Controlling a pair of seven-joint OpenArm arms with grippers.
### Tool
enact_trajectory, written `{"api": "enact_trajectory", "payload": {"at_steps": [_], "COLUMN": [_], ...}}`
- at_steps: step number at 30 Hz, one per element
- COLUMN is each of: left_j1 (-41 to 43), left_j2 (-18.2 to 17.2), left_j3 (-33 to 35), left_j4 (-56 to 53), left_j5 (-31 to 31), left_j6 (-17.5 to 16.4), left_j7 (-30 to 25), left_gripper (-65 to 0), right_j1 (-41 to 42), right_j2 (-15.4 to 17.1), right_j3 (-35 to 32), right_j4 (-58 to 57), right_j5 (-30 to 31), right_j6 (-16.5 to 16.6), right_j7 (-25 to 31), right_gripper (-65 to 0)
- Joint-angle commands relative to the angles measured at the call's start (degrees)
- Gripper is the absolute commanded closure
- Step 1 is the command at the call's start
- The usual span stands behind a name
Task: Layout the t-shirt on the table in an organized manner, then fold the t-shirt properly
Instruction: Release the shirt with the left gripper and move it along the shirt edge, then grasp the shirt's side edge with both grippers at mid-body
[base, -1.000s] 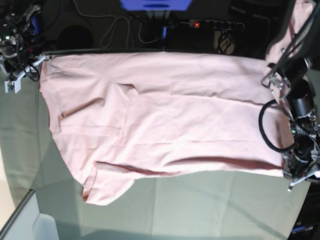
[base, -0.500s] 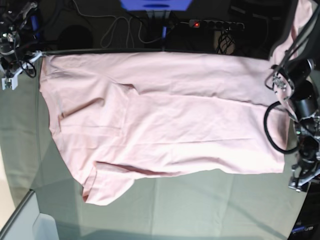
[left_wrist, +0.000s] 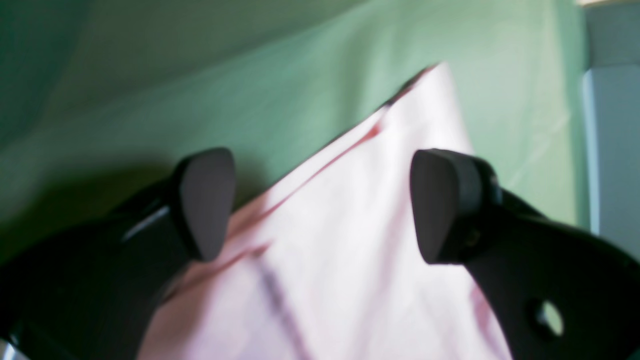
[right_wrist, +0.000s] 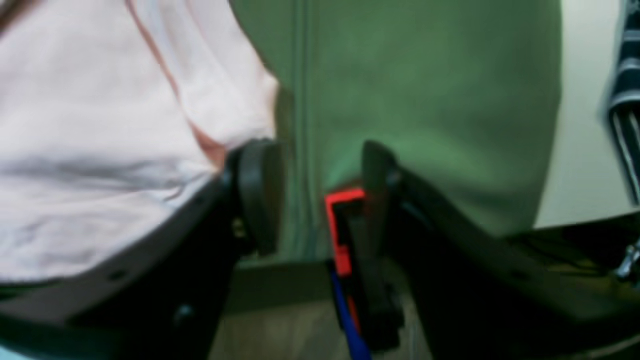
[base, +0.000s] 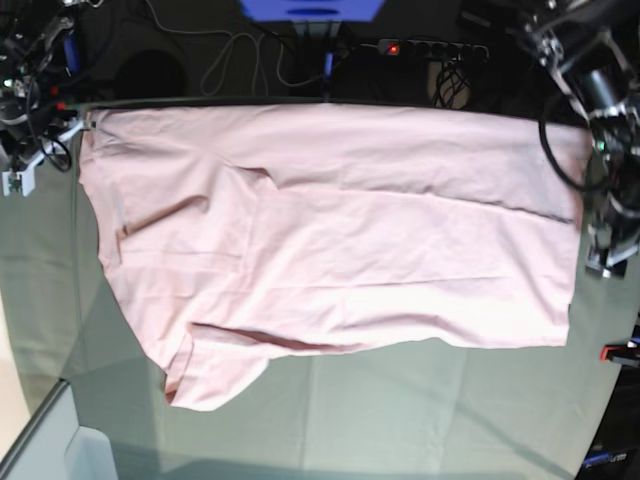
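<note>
The pale pink t-shirt (base: 330, 240) lies spread flat on the table (base: 420, 420), plain side up, with one sleeve (base: 215, 375) pointing toward the near edge. My left gripper (base: 607, 255) hangs at the shirt's right edge. In the left wrist view it (left_wrist: 320, 205) is open and empty, its fingers (left_wrist: 205, 200) apart above a shirt corner (left_wrist: 380, 200). My right gripper (base: 22, 175) is at the shirt's far-left corner. In the right wrist view it (right_wrist: 317, 200) is open and empty beside the shirt's edge (right_wrist: 125, 150), over green cloth (right_wrist: 425, 100).
A red-and-black clamp (right_wrist: 342, 225) sits just behind the right gripper's fingers, and another (base: 615, 352) at the table's right edge. A power strip (base: 432, 47) and cables (base: 240, 60) lie beyond the far edge. A pale box (base: 90, 455) stands at the near-left corner.
My left arm has lifted and drawn back toward the far right, uncovering the shirt's right edge and corner. The right gripper shifted slightly at the left corner. The shirt's near-right edge, creased before, now lies flat.
</note>
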Motion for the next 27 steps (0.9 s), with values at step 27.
{"api": "enact_trajectory", "payload": {"at_steps": [27], "left_j1": [14.4], "left_j2": [-3.2], "left_j3": [-4.6], "left_j4": [8.3], "left_j5": [-6.0], "left_j6": [-0.3], "left_j7": [-1.0], "left_gripper": [-52.5], "right_j1": [8.0], "right_j2": [3.5], "right_j3": [-2.2], "right_j4": [-6.3], "right_j5": [0.5], "right_j6": [-0.2], "right_j7": [0.8], "right_gripper": [-37.0]}}
